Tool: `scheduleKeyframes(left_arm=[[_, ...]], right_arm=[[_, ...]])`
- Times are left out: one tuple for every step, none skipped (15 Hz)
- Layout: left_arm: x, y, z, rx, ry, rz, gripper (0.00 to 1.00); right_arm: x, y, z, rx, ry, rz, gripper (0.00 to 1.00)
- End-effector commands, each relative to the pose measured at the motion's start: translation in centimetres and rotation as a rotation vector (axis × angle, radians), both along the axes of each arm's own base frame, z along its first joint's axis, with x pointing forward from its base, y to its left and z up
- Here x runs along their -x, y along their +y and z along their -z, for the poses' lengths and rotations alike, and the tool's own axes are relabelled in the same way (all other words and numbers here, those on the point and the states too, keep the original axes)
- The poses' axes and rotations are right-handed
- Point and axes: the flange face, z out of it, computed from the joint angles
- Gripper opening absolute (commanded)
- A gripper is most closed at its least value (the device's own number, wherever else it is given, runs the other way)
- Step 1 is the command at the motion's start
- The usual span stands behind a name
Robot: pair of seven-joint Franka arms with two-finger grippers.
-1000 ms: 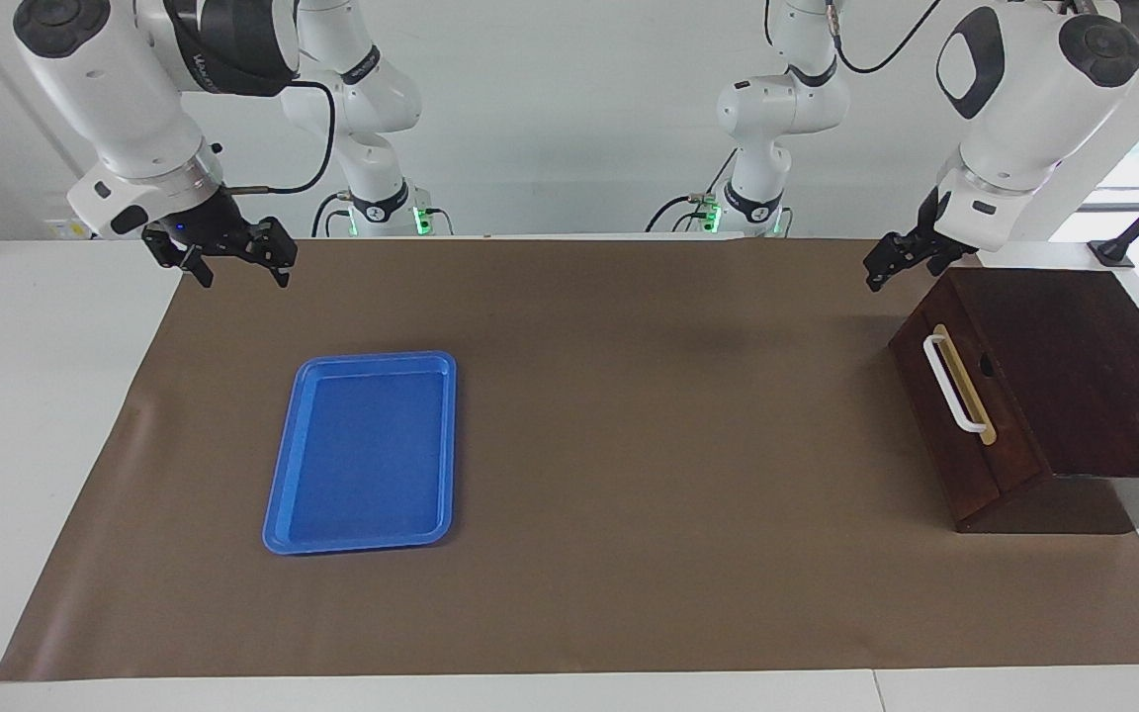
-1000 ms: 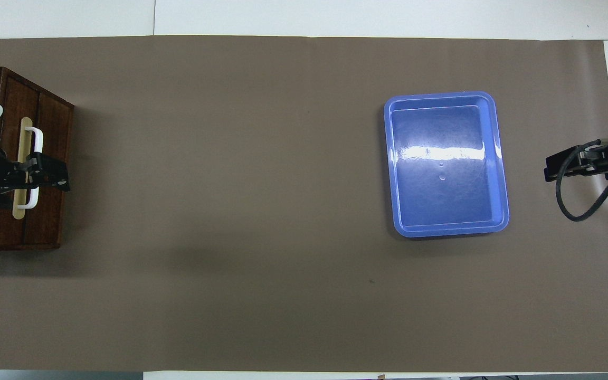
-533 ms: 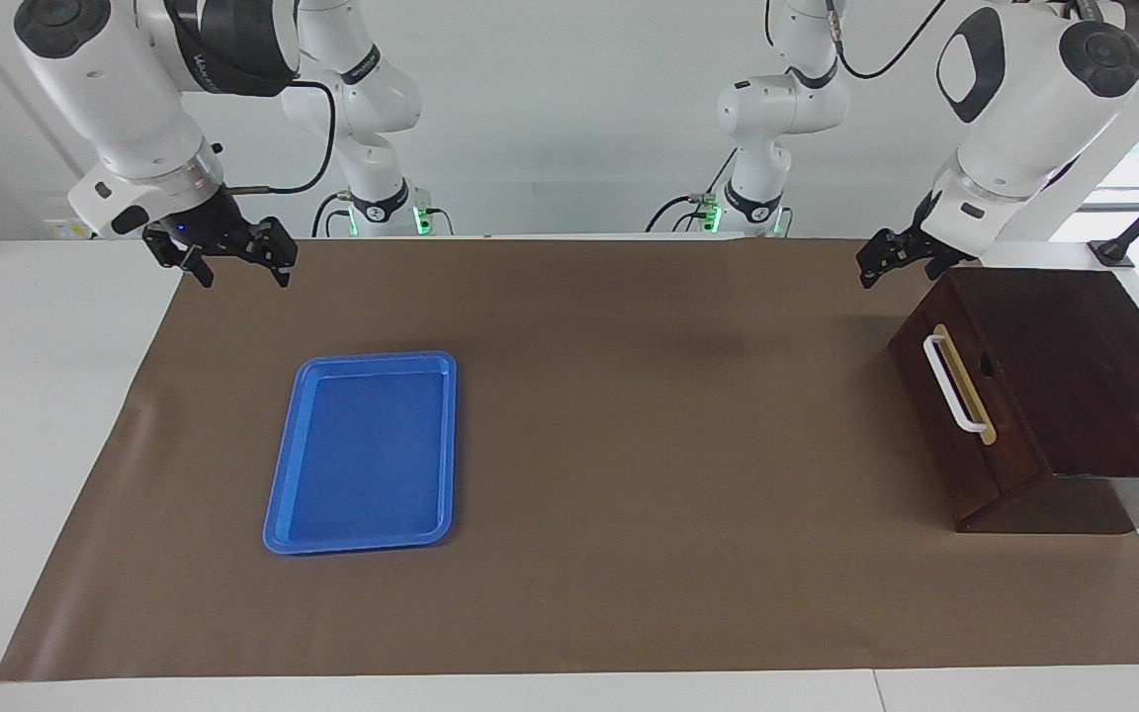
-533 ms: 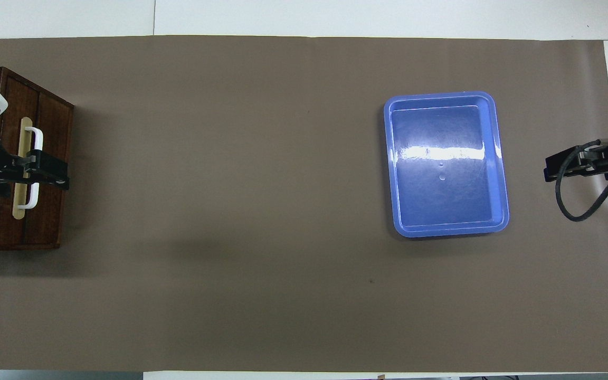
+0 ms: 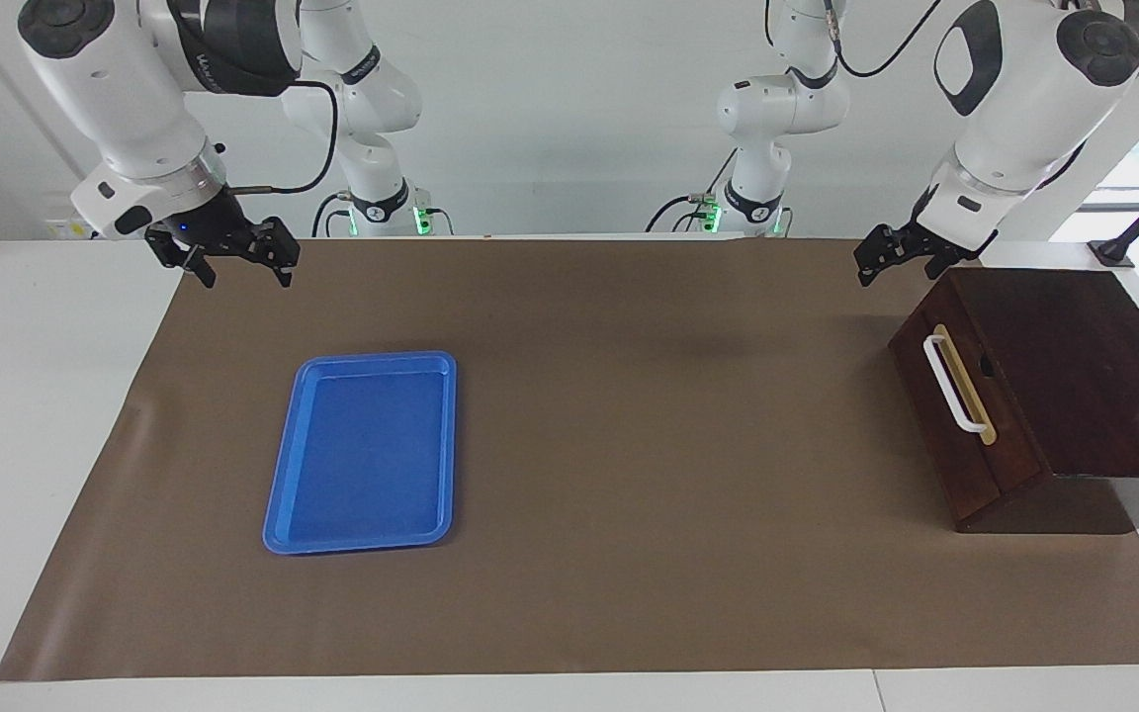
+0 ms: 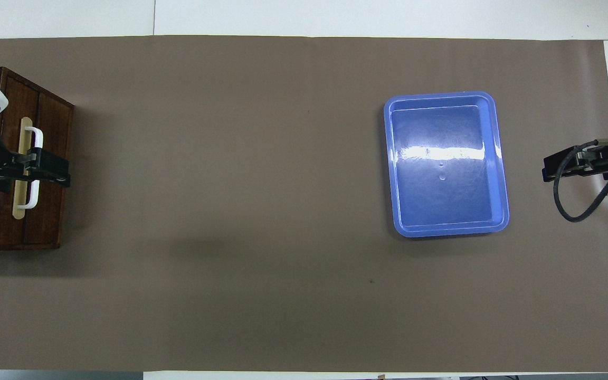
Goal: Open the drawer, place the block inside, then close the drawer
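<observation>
Drawer point(image 5: 965, 396): 1, shut | tray point(image 5: 364, 450): 1 | grippers: left point(image 5: 894, 259), right point(image 5: 233, 259)

A dark brown drawer point(image 5: 955, 415) with a white handle point(image 5: 947, 384), a plain blue tray point(image 5: 365, 452), brown paper point(image 5: 649, 445).

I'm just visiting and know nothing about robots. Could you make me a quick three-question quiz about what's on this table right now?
1. True or false: the drawer is shut.
2. What lies in the blue tray? A) a yellow block B) nothing C) a cup
3. Which tool hangs up in the air near the wooden box?

Key
1. True: its front sits flush, white handle untouched.
2. B: no block shows anywhere in either view.
3. The left tool; the right tool waits, open, at the other end of the brown mat.
</observation>
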Motion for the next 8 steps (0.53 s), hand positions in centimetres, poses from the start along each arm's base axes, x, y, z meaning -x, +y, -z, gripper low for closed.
scheduleKeyframes(left_arm=[[-0.28,-0.20,-1.19,0.014,-0.019,0.030,1.00],[-0.24,-0.15,-1.28,0.018,-0.021,0.030,1.00],[-0.19,-0.13,-1.29,0.017,-0.021,0.036,1.00],[-0.24,-0.05,-1.21,0.017,-0.019,0.036,1.00],[-0.27,0.03,-1.22,0.017,-0.021,0.033,1.00],[-0.24,0.03,-1.31,0.017,-0.024,0.033,1.00],[-0.28,0.03,-1.23,0.017,-0.022,0.033,1.00],[-0.29,0.01,-1.17,0.018,-0.022,0.033,1.00]], right_arm=[[0.52,0.06,-0.11,0.003,0.007,0.015,1.00],[0.52,0.06,-0.11,0.003,0.007,0.015,1.00],[0.52,0.06,-0.11,0.003,0.007,0.015,1.00],[0.51,0.06,-0.18,0.003,0.005,0.015,1.00],[0.52,0.06,-0.11,0.003,0.007,0.015,1.00],[0.52,0.06,-0.11,0.003,0.007,0.015,1.00],[0.52,0.06,-0.11,0.003,0.007,0.015,1.00],[0.54,0.06,-0.10,0.003,0.008,0.015,1.00]])
